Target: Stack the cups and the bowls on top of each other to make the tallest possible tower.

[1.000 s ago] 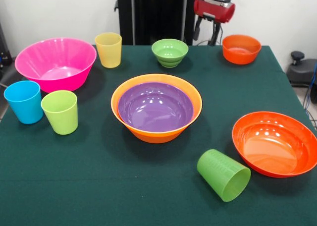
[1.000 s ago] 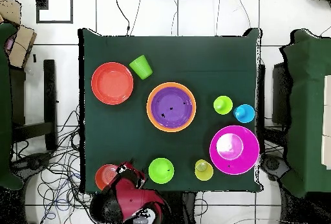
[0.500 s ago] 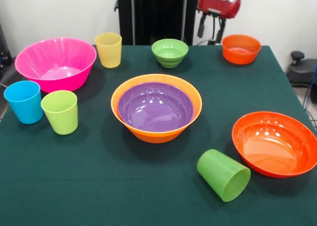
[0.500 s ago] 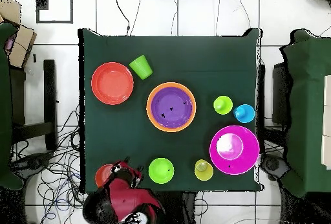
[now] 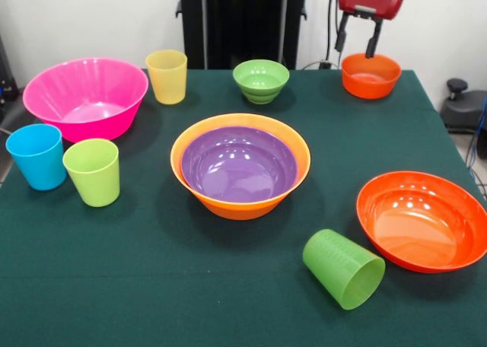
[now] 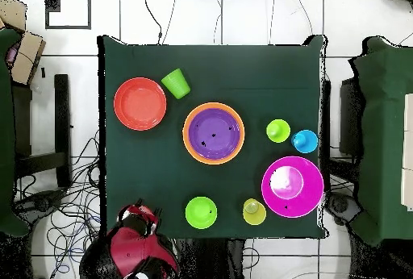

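The tower is a purple bowl (image 5: 238, 164) (image 6: 214, 133) nested in the large orange bowl (image 5: 228, 207) at mid-table. My gripper (image 5: 358, 39) (image 6: 139, 214) hangs open, holding nothing, just above the far rim of the small orange bowl (image 5: 370, 75), which the arm mostly covers in the overhead view. The small green bowl (image 5: 261, 81) (image 6: 201, 212) and yellow cup (image 5: 167, 76) (image 6: 254, 211) stand along the far edge. A large pink bowl (image 5: 85, 96) (image 6: 292, 185), blue cup (image 5: 36, 156) and lime cup (image 5: 92, 171) stand at the left.
A wide red-orange bowl (image 5: 422, 219) (image 6: 140, 103) sits at the near right. The darker green cup (image 5: 343, 269) (image 6: 175, 83) lies on its side beside it. Cables run across the floor around the table.
The gripper has risen and swung right in the front view, from between the small green and small orange bowls to above the small orange bowl. No cup or bowl has moved.
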Controlling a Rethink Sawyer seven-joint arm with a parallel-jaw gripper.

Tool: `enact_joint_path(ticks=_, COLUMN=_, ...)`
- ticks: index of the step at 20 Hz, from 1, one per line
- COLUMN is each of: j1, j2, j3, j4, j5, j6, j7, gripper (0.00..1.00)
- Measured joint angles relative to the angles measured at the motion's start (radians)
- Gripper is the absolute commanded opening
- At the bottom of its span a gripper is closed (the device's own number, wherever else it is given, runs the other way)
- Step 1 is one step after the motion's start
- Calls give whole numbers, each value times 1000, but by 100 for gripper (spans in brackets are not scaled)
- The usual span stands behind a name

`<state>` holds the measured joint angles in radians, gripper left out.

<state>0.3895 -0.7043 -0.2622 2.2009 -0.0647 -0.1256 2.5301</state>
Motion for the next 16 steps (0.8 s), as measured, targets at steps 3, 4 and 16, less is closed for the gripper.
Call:
enact_joint_path(ticks=3, j1=-1, j2=2, j3=0, j4=-9, j5=-10, j6=2, j7=0, gripper=100)
enact_joint_path(ticks=4, j1=-2, j2=4, j3=0, j4=-13, j5=-14, j6=2, j7=0, gripper=100)
enact_joint_path(ticks=16, j1=2, j2=169, j3=-13, j4=-76, j5=-76, j6=-71, j7=0, gripper=100)
